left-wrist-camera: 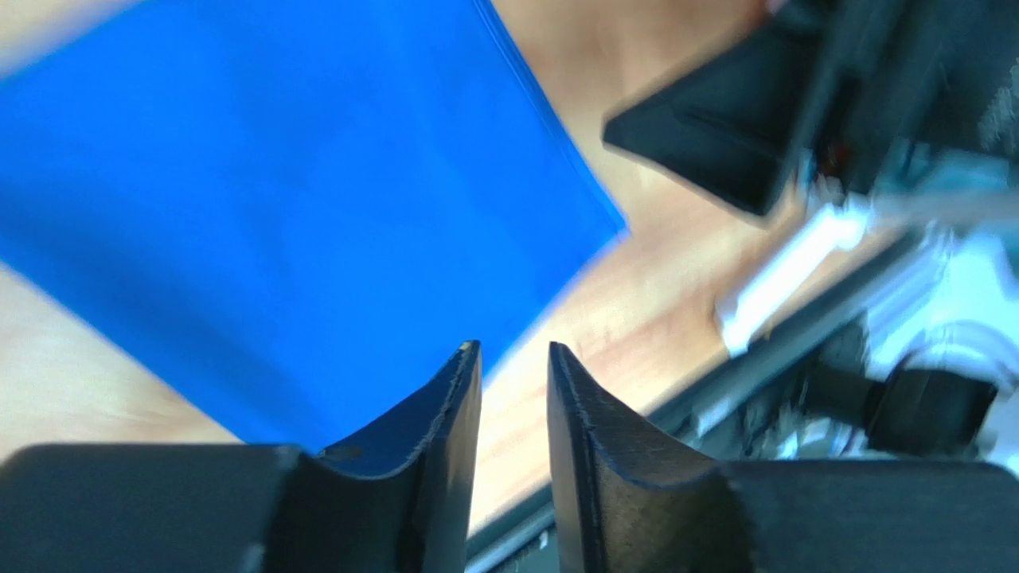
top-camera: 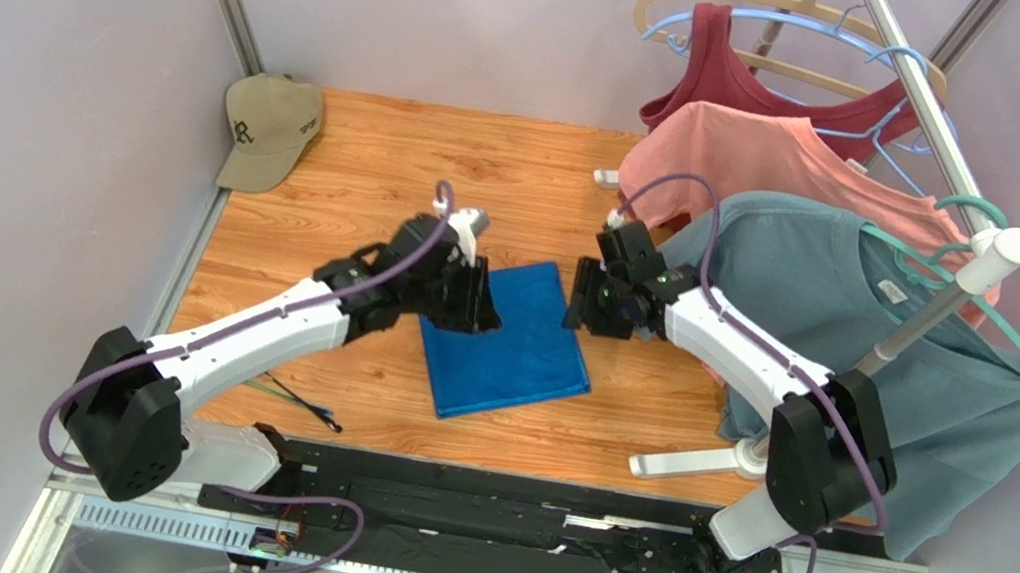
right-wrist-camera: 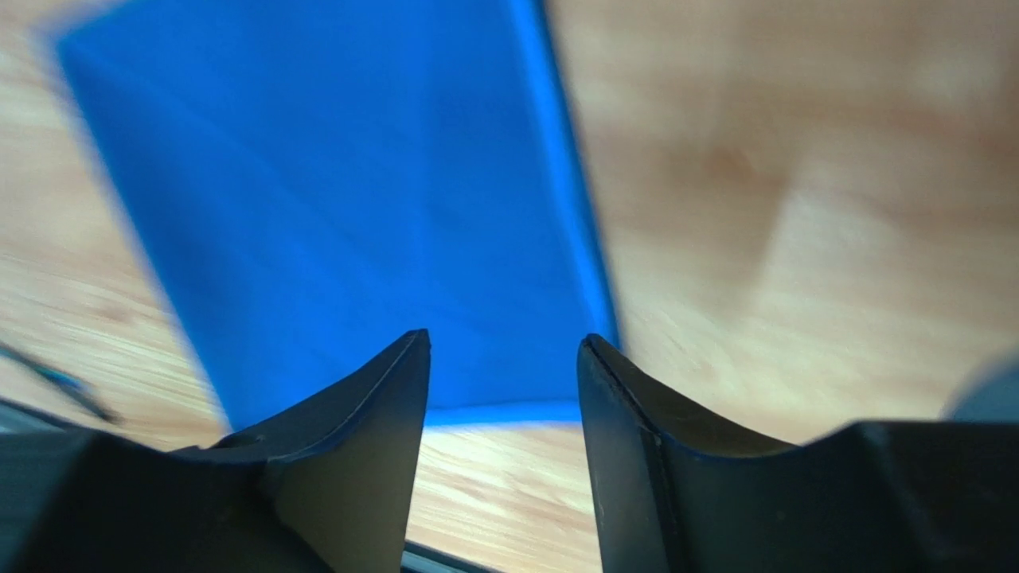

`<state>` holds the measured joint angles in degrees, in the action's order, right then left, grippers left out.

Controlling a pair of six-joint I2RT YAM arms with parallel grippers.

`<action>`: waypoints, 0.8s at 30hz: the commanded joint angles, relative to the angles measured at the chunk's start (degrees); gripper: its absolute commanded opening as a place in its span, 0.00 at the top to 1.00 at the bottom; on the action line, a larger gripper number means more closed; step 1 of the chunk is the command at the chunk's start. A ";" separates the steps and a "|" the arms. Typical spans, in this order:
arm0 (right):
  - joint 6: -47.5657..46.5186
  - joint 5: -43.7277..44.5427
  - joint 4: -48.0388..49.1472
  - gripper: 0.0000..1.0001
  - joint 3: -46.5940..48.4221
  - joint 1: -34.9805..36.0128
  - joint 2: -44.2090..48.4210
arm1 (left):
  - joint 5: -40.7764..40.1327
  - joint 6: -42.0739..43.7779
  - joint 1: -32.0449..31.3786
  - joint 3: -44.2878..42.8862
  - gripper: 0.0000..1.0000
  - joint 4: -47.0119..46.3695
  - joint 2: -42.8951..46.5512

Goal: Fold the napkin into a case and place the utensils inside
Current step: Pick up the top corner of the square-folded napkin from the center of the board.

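Note:
The royal-blue napkin [top-camera: 507, 347] lies flat on the wooden table as a tilted rectangle, also seen as the blue napkin [left-wrist-camera: 275, 203] in the left wrist view and the blue napkin [right-wrist-camera: 359, 203] in the right wrist view. My left gripper [top-camera: 472, 299] hovers over its far left corner, and the left gripper [left-wrist-camera: 514, 349] is narrowly open with nothing between its fingers. At the napkin's right edge my right gripper [top-camera: 587, 303] stands open, the right gripper [right-wrist-camera: 502, 340] empty above the cloth's edge. The utensils [top-camera: 301, 404], thin dark sticks, lie near the front left beside the left arm.
A khaki cap [top-camera: 270, 127] sits at the table's far left corner. A clothes rack [top-camera: 904, 338] at the right holds a teal-grey T-shirt [top-camera: 898, 375], a salmon shirt [top-camera: 778, 160] and a dark red top [top-camera: 744, 87]; its white foot [top-camera: 688, 462] rests on the table.

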<state>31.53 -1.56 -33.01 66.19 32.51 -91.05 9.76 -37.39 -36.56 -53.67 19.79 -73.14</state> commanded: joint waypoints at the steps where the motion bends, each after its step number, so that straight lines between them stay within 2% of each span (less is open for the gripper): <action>1: -3.66 6.73 -4.60 0.52 -9.40 0.18 4.90 | -7.03 -3.56 -8.24 4.53 0.70 -3.88 -0.60; 4: -3.93 6.67 -1.62 0.59 -13.45 0.01 6.41 | -9.67 -5.33 -12.47 5.59 0.70 -6.17 -1.38; 5: -4.19 4.83 -0.92 0.59 -13.81 0.01 6.15 | -9.67 -5.15 -15.27 4.90 0.70 -6.17 -2.43; 8: -4.28 2.55 0.40 0.61 -14.34 -0.08 4.56 | -13.53 -5.33 -18.54 3.32 0.70 -4.94 -4.72; 12: -3.49 -0.54 2.60 0.67 -14.78 0.01 3.33 | -13.63 -5.59 -19.08 2.96 0.70 -4.59 -6.39; 20: -2.00 -3.70 4.98 0.67 -16.18 0.01 4.13 | -12.75 -5.86 -19.17 3.04 0.70 -5.03 -7.10; 24: -1.74 -4.24 5.42 0.74 -16.27 0.01 2.89 | -12.57 -5.68 -19.17 2.69 0.70 -4.50 -7.01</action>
<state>29.02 -3.99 -30.70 50.35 32.56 -87.46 -2.07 -42.57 -55.70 -48.49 16.82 -80.42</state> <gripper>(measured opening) 0.291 0.298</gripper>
